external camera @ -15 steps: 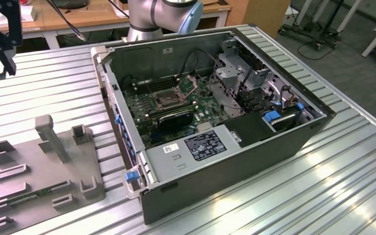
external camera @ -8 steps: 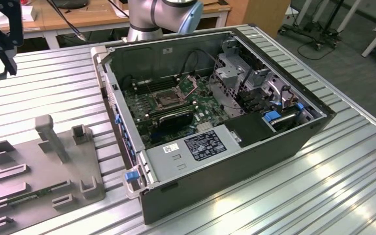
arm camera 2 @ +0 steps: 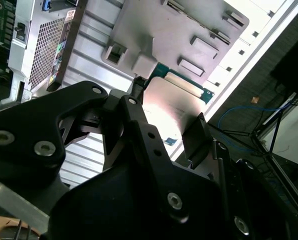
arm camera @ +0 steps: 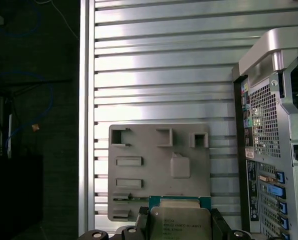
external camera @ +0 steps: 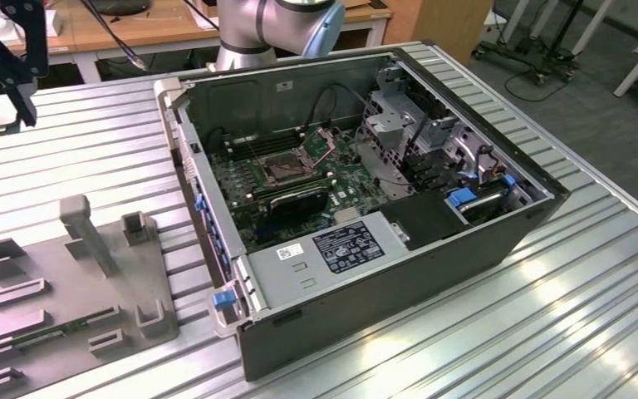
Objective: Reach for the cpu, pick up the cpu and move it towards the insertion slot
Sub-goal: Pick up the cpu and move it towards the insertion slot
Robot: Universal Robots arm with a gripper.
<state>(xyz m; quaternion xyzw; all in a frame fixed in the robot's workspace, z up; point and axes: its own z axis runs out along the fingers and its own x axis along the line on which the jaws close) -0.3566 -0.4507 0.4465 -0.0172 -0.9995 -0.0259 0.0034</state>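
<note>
Cpu (arm camera: pixel 181 225) sits clamped by its edges in the hand (arm camera 2: pixel 165 117), lifted clear of the grey tray (arm camera: pixel 159 160) by the bench edge. Pick-up looks done; carry in hand. Socket (external camera: pixel 280 169) lies well apart inside the open case (external camera: pixel 497 241); the move probably needs a level chip.

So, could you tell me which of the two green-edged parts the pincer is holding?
The cpu, the square chip with the silvery top, sits in the pincer; the long narrow memory stick lies in the grey tray.

Exterior high; wrist pair seemingly over tray (arm camera: pixel 149 150)
</note>
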